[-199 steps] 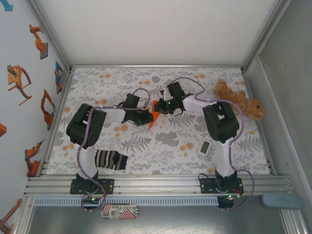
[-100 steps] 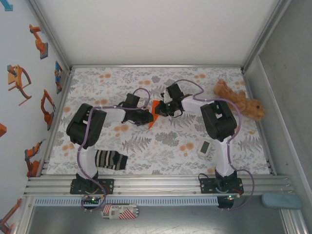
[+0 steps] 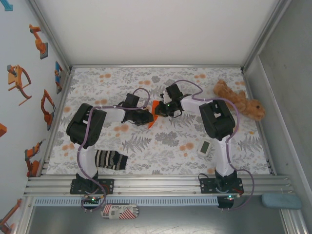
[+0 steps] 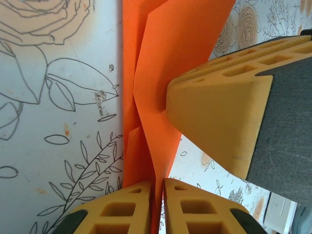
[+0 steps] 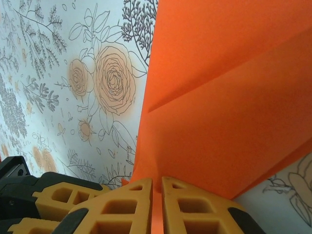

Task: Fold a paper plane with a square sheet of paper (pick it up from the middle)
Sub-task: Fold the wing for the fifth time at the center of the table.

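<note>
Striped sock [image 3: 110, 159] front left; brown plush toy [image 3: 240, 101] back right.

The thin bright orange sheet of paper [image 3: 154, 113] is plain and partly folded into overlapping layers with straight diagonal creases, one pointed tip toward the near edge. Pose: raised on edge, not flat. Location: near the centre of the floral table surface [image 3: 161, 146], well apart from all corners
</note>
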Controlling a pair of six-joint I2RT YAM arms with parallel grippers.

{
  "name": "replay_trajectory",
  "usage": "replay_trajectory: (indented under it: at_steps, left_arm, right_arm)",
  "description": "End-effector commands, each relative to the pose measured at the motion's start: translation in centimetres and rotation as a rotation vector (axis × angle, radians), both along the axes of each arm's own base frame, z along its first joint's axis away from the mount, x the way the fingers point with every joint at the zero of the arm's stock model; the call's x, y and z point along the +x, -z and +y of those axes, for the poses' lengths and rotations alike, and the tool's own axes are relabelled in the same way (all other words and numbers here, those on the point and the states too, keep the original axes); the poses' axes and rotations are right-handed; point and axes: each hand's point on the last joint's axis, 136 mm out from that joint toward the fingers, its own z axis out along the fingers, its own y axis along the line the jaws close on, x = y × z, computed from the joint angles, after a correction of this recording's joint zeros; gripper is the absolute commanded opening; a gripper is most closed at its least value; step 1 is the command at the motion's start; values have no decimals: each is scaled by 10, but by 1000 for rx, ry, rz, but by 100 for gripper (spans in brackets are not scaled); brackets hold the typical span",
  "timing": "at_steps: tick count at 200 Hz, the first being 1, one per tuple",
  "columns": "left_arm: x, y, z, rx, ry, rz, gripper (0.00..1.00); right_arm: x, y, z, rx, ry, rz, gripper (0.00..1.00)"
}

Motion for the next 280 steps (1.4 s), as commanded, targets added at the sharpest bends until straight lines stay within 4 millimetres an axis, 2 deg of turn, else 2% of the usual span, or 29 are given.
replay_trajectory:
  at_steps: [1, 22, 47, 82, 116, 163, 187, 221, 280]
  left_arm:
    - [-27, 41, 14, 94, 7, 125, 14]
    - [-27, 41, 14, 96, 7, 124, 14]
    - [-24, 31, 12, 79, 6, 106, 15]
    - [-19, -1, 8, 32, -12, 57, 19]
    - [-16, -29, 18, 48, -60, -11, 29]
    - [-4, -66, 22, 28, -99, -135, 28]
    - [-4, -65, 7, -14, -74, -120, 23]
    - [-6, -48, -8, -7, -39, -58, 17]
    - [-9, -28, -8, 41, -28, -15, 15]
  right_arm:
    - [-1, 10, 0, -30, -14, 16, 13]
    - [-3, 16, -4, -59, -8, 30, 13]
    - [-5, 24, -12, -116, 3, 46, 13]
    - [-7, 28, -17, -140, 7, 57, 13]
    - [-7, 28, -15, -134, 5, 58, 13]
    - [-8, 26, -15, -134, 3, 57, 14]
    - [-9, 26, -14, -130, 6, 60, 13]
    - [-9, 25, -12, -114, 5, 64, 13]
    - [-5, 7, -5, -66, -7, 24, 15]
